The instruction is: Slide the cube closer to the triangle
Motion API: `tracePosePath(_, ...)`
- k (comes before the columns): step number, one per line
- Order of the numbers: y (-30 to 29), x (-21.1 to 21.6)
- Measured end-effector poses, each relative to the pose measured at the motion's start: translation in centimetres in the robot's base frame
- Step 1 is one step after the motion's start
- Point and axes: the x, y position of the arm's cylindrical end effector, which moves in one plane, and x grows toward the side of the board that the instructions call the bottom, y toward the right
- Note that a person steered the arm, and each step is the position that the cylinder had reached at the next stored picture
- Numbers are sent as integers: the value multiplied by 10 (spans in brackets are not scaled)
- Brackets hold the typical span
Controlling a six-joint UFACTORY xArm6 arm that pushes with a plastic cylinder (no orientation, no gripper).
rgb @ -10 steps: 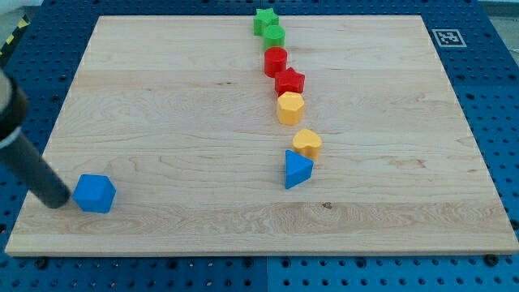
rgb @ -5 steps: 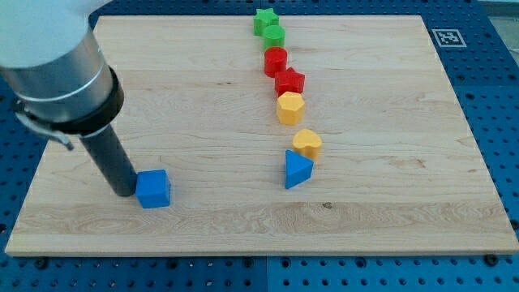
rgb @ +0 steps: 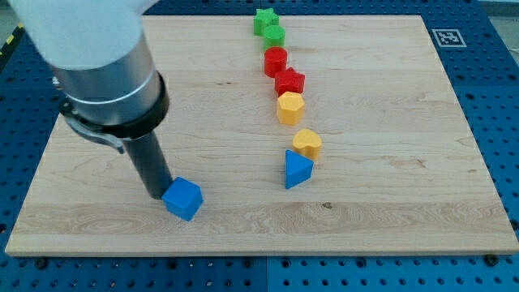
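Observation:
The blue cube [rgb: 182, 199] lies on the wooden board [rgb: 389, 203] at the lower left of middle, turned corner-on. My tip [rgb: 158, 195] stands right against the cube's left side, touching it. The blue triangle [rgb: 297, 169] lies to the view's right of the cube, about a quarter of the board's width away, just below a yellow block.
A line of blocks runs from the board's top down to the triangle: green star [rgb: 264, 19], green round block [rgb: 274, 35], red round block [rgb: 276, 61], red star [rgb: 289, 81], yellow hexagon [rgb: 290, 107], yellow heart-like block [rgb: 307, 143]. The arm's grey body [rgb: 101, 57] overhangs the board's left.
My tip has moved to the view's right, pushing the blue cube from the board's lower left corner toward the triangle. The cube has also turned a little. The other blocks have not moved.

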Motion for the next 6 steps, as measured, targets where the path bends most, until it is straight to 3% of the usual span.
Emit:
tracePosePath(2, -14, 29)
tracePosePath(4, -10, 29)
tracePosePath(6, 32, 29)
